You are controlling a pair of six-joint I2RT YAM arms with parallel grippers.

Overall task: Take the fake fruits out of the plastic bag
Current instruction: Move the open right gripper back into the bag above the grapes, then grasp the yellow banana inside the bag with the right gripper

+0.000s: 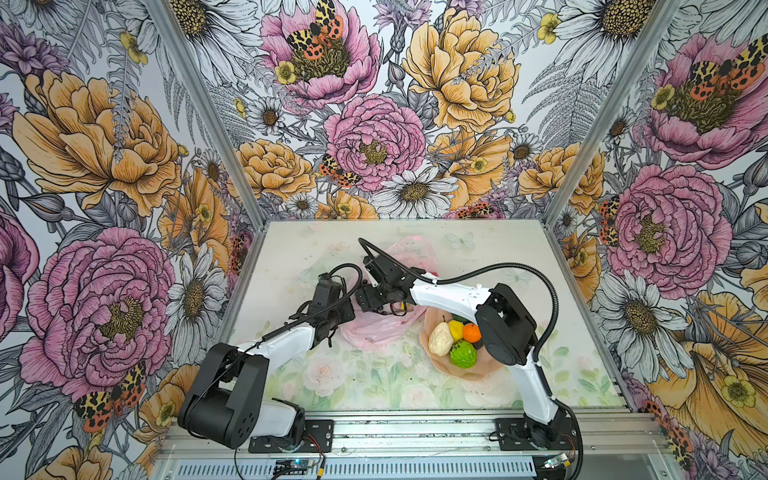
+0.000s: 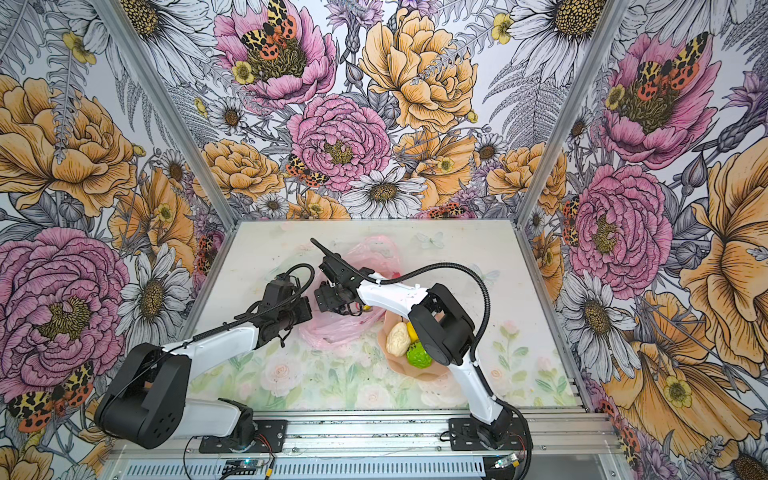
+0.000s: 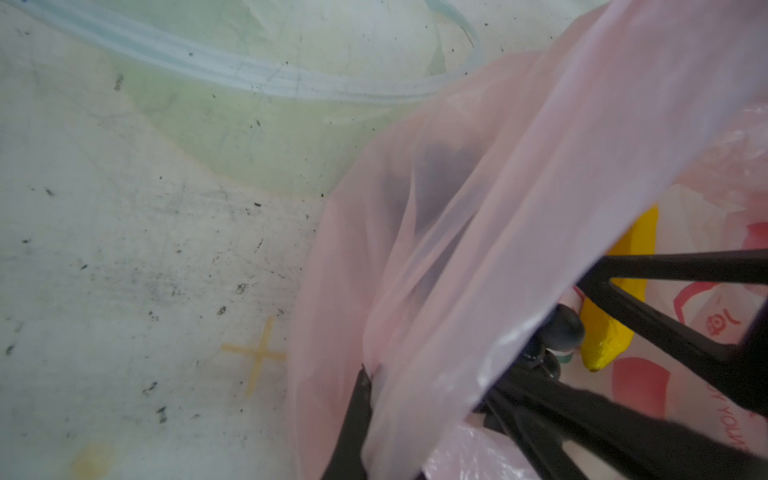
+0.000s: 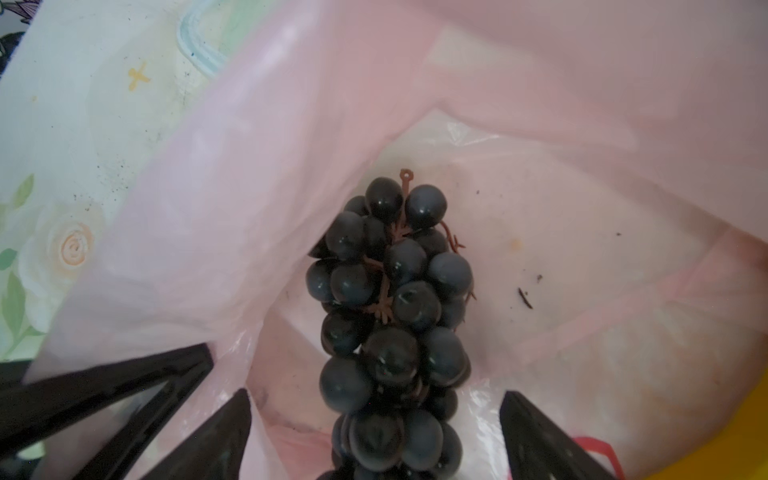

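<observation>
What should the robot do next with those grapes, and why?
Probably close the right pincer on the grape bunch. The bunch lies inside the plastic bag, right between its open jaws, while the left pincer pinches the bag's edge and holds the mouth open.

The dark plastic grape bunch runs off my right wrist view's edge. Film of the thin translucent pink carrier bag veils a blurred dark shape, perhaps grapes, and partly covers the yellow plastic banana.
</observation>
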